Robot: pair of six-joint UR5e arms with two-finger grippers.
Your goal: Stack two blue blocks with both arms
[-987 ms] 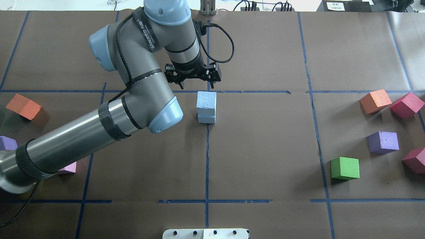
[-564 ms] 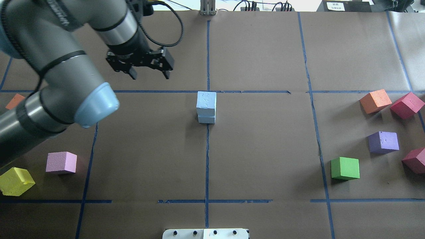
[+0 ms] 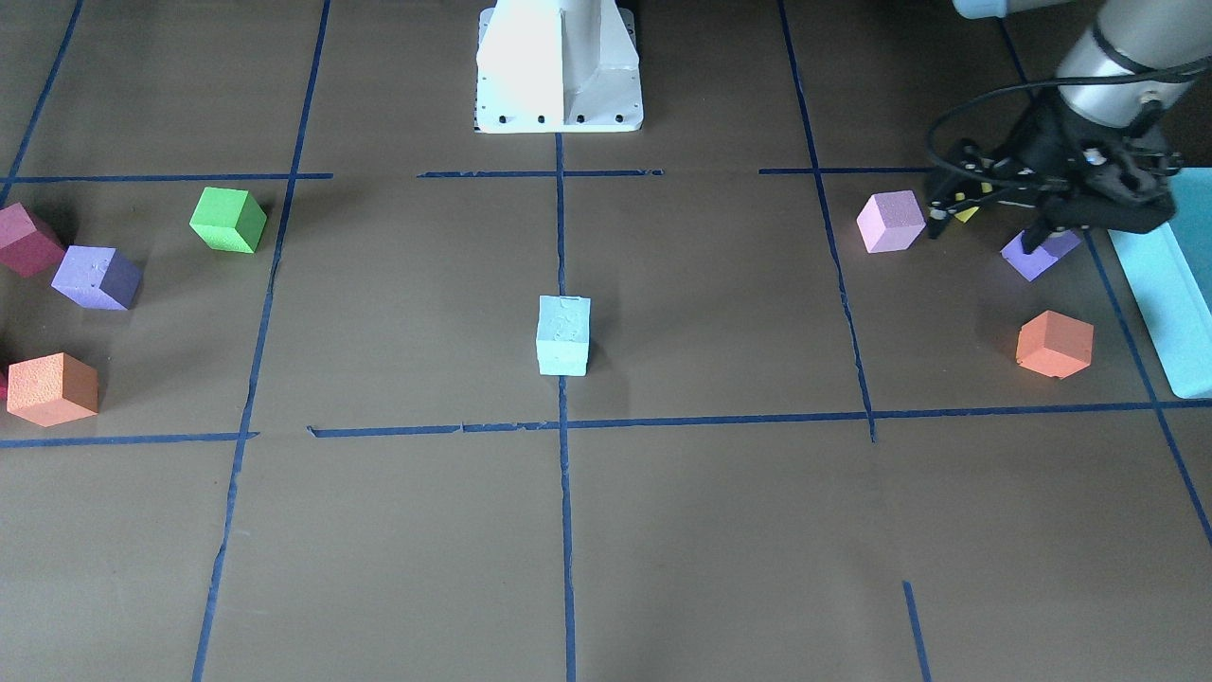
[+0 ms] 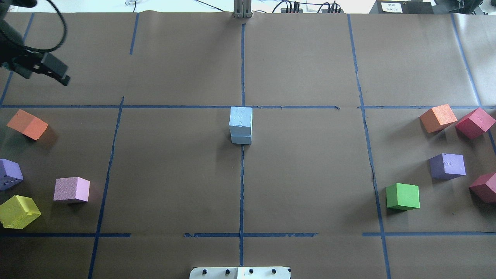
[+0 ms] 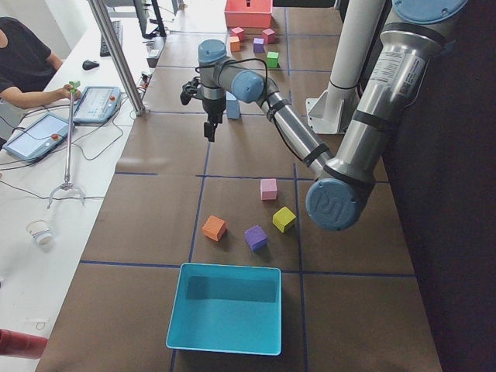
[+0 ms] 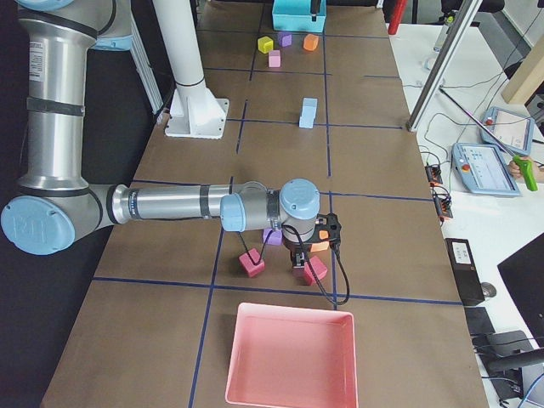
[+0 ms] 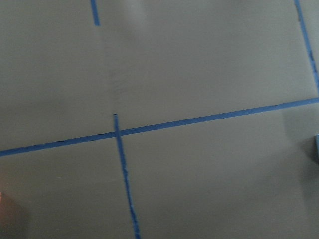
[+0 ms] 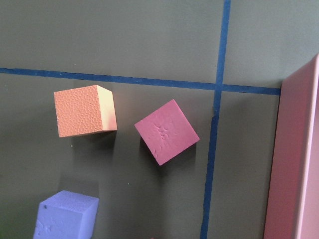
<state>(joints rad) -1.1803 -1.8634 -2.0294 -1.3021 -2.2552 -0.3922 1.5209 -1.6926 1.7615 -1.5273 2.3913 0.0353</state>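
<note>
1. The table (image 4: 310, 174), covered in brown paper, is gridded by blue tape lines (image 4: 241, 186).
2. At its middle, on a tape line, stands a pale sky-blue foam cube (image 4: 241, 139) bearing a second pale sky-blue foam cube (image 4: 240, 118).
3. Robot's left: orange foam cube (image 4: 27, 124), purple foam cube (image 4: 9, 174), pink foam cube (image 4: 71, 189), yellow foam cube (image 4: 18, 211), large teal open box (image 5: 225, 341).
4. Robot's right: second orange foam cube (image 4: 438, 117), crimson foam cube (image 4: 475, 123), second crimson foam cube (image 4: 484, 187), second purple foam cube (image 4: 447, 166), green foam cube (image 4: 403, 196), pink open tray (image 6: 291, 354).
5. A white pedestal base (image 3: 559, 71) stands at the robot's edge.
</note>
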